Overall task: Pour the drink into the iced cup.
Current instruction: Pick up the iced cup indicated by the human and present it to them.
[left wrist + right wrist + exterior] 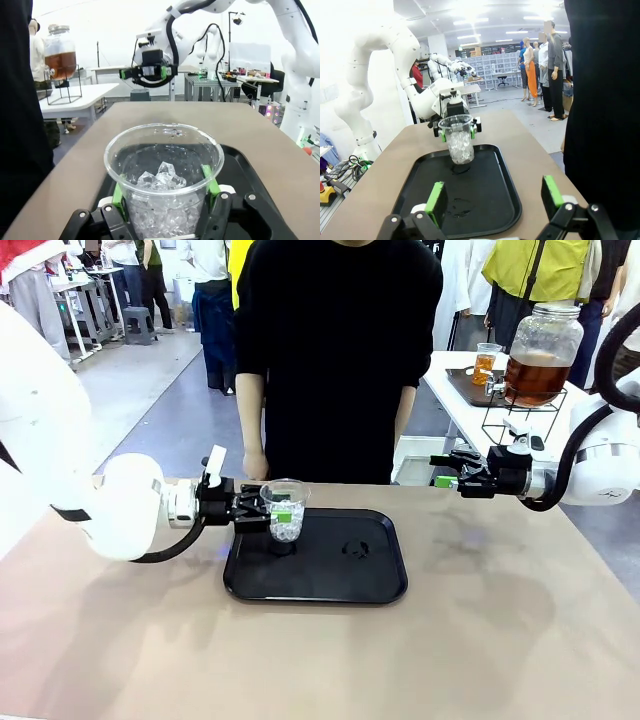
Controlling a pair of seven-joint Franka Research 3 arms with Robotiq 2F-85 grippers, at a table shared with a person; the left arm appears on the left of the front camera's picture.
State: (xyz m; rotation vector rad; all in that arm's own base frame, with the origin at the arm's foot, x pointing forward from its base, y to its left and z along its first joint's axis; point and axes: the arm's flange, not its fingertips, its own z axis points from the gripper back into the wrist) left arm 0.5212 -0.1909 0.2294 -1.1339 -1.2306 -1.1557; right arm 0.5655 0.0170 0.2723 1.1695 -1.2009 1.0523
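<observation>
My left end effector (268, 510) squeezes the iced cup (285, 509) from both sides, just over the black tray (330, 585). If I squeeze too hard, the thin cup could bend and the ice could spill. The drink (533, 378) waits in a big jar (541, 352) on another counter, well apart. My left arm reaches in low and flat. My right end effector (447, 471) hangs open above the counter (500, 640)

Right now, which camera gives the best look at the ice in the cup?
The left wrist view: the iced cup sits close up between the green fingers, the ice clear inside. The front view shows the cup small and side-on; the right wrist view shows it farther off, over the tray.
</observation>
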